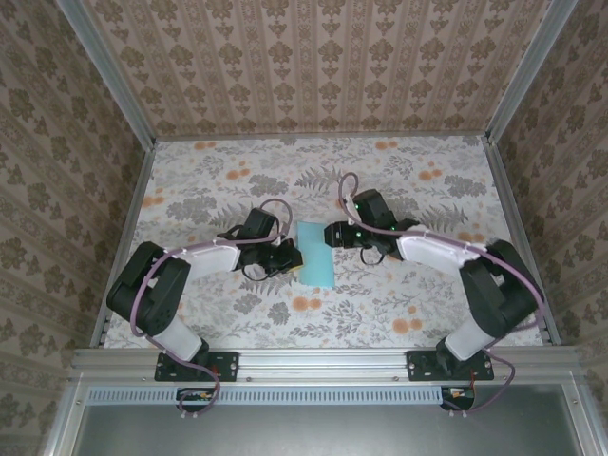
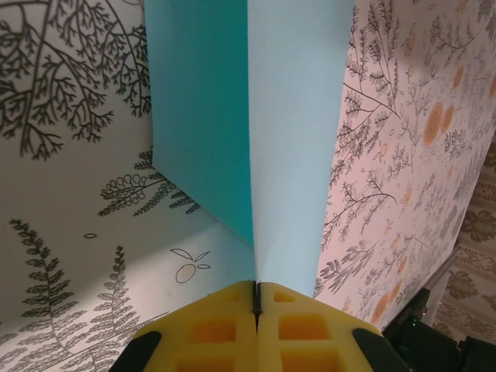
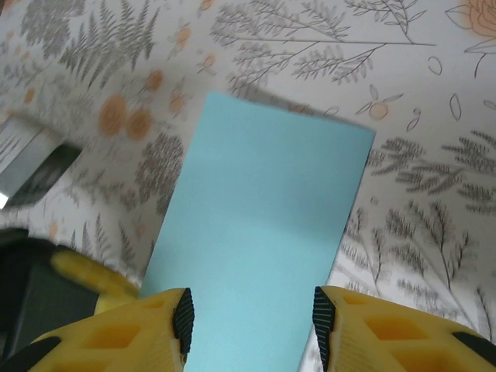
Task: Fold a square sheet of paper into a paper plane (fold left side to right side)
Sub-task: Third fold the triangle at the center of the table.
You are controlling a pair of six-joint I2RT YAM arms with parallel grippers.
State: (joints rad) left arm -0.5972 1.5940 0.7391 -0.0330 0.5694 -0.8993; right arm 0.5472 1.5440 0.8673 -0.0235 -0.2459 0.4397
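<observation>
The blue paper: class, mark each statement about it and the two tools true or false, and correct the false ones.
1. The blue paper lies on the flowered table between the two arms' tools. True.
2. The left tool stands wide open, clear of the paper. False: its jaws are shut on the paper's near edge.
3. The right tool has its jaws apart, with the paper showing between them. True.
4. The paper is crumpled into a ball. False: it is smooth and folded over into a narrow oblong, with two layers visible in the left wrist view.
</observation>
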